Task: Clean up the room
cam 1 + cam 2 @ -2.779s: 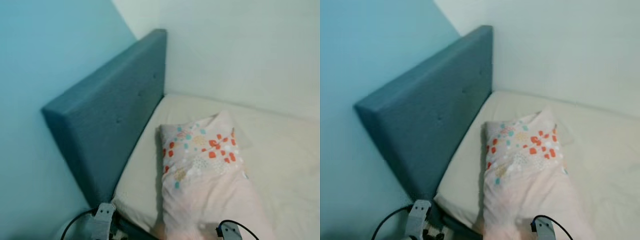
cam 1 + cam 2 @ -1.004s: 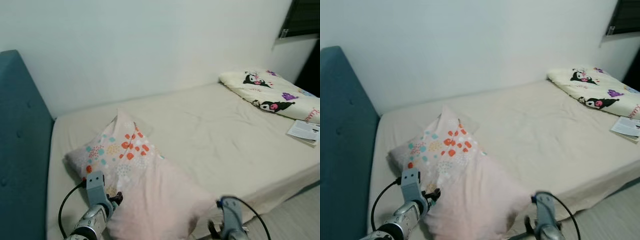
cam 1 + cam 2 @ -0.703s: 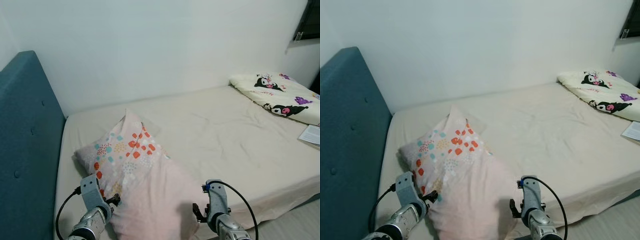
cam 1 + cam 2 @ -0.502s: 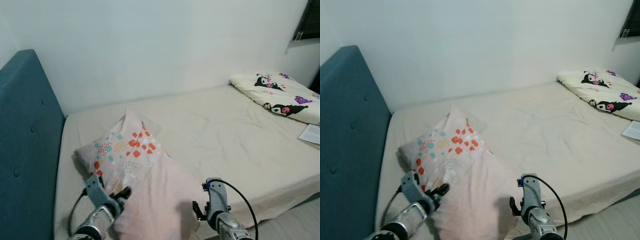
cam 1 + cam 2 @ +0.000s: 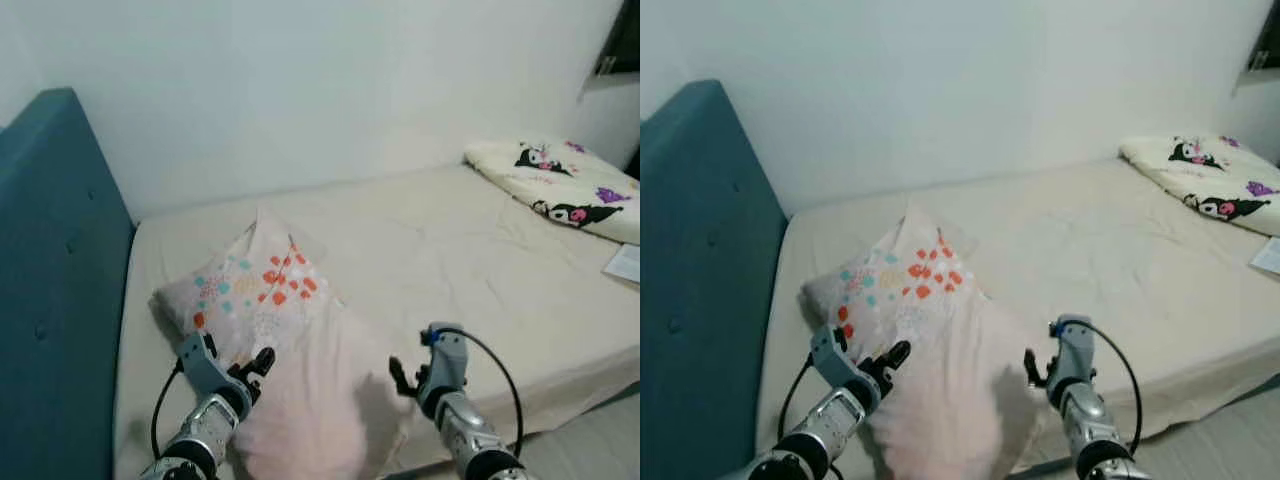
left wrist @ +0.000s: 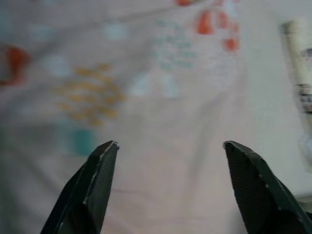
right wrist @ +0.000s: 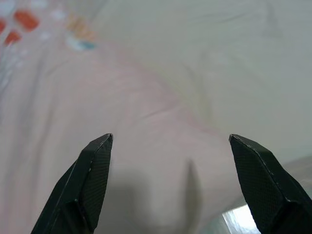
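Both arms have been raised and brought in toward the pillow since half a second ago, and the head camera has shifted slightly. On the bed [image 5: 470, 260], whose sheet lies fairly smooth, the pink pillow [image 5: 290, 350] with coloured spots is seen near the blue headboard [image 5: 60, 290], askew. A cartoon-print pillow [image 5: 560, 185] is left lying at the far end, and a paper [image 5: 626, 264] beside it. The left gripper [image 5: 262, 360] and the right gripper [image 5: 398, 372] are held spread, flanking the pillow, nothing clamped. Tidying is judged barely begun: both pillows and paper are still to be settled.
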### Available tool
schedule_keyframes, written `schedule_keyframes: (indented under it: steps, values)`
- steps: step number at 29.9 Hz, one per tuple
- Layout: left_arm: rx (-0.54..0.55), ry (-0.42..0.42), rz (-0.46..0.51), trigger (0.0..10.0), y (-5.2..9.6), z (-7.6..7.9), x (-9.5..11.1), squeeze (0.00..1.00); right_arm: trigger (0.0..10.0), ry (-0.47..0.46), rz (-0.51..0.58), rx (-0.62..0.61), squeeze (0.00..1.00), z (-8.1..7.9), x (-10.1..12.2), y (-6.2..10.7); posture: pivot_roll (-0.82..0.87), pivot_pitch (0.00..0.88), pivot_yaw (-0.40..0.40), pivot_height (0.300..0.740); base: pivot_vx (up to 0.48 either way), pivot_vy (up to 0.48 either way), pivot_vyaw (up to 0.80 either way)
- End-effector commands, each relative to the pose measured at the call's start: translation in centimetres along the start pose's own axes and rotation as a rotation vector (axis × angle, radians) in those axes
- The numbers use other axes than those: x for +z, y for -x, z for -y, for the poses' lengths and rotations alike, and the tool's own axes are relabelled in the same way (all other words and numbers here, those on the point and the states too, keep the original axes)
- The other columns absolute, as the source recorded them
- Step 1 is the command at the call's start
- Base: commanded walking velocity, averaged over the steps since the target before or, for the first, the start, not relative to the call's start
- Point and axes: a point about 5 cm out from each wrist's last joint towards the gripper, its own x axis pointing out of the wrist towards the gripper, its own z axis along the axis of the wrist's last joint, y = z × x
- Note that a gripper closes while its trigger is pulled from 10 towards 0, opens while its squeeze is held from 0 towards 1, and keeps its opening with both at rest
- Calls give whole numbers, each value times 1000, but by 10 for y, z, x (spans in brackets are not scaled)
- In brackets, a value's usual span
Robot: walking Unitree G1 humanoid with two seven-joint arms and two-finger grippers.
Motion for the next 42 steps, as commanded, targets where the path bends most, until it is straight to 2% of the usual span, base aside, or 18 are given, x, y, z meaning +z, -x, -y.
schedule_keyframes:
  steps: [1,5,11,12,13,16,17,18,22,24,26,27,29,32,36,39,40,42]
  values:
    - [69,-71,18,10000,1,-9,9,0,10000,-47,19,-20,0,8,1,2,-22,30,22,630,0,0,0]
    - [143,-136,44,10000,1,-16,19,0,10000,-70,59,-37,0,16,8,3,-24,32,23,615,0,0,0]
    - [141,-98,53,10000,2,-19,22,0,10000,-108,121,-44,0,23,19,3,-32,33,27,595,0,0,0]
    - [121,-68,42,10000,2,-18,19,0,10000,-142,158,-38,0,25,26,3,-37,36,29,585,0,0,0]
    - [121,-68,42,10000,2,-18,19,0,10000,-142,158,-38,0,25,26,3,-37,36,29,585,0,0,0]
    - [77,3,25,10000,1,-15,14,0,10000,-157,197,-28,0,27,33,3,-40,36,30,570,0,0,0]
    - [-39,135,-18,10000,-1,0,5,0,10000,-156,214,-19,0,27,38,2,-41,40,29,560,0,0,0]
    - [-90,190,-32,10000,-2,7,2,0,10000,-156,220,-14,0,27,40,2,-41,40,29,555,0,0,0]
    - [-171,236,-54,10000,-3,18,-3,0,10000,-154,225,-5,0,25,41,1,-41,40,29,545,0,0,0]
    - [-243,231,-90,10000,-4,31,-10,0,10000,-163,242,21,0,21,44,0,-45,37,27,540,0,0,0]
    - [-260,229,-102,10000,-4,35,-13,0,10000,-171,253,32,0,19,46,0,-45,37,27,540,0,0,0]
    - [-284,263,-109,10000,-5,43,-16,0,10000,-173,271,51,0,17,51,-1,-53,34,31,540,0,0,0]
    - [-297,283,-107,10000,-5,46,-16,0,10000,-171,276,56,0,16,52,-1,-53,34,31,540,0,0,0]
    - [-350,308,-100,10000,-6,55,-15,0,10000,-173,284,65,0,16,55,-1,-58,33,33,540,0,0,0]
    - [-457,403,-57,10000,-9,73,-2,0,10000,-176,278,67,0,17,53,-1,-59,30,32,540,0,0,0]
    - [-510,381,-37,10000,-12,84,6,0,10000,-175,267,67,0,17,51,-1,-59,30,32,540,0,0,0]
    - [-540,378,-35,0,-12,90,10,0,10000,-176,262,66,0,16,50,-1,-59,30,32,540,0,0,0]
    - [-583,383,-44,0,-12,96,12,0,10000,-178,259,65,0,16,49,-1,-54,25,34,540,0,0,0]
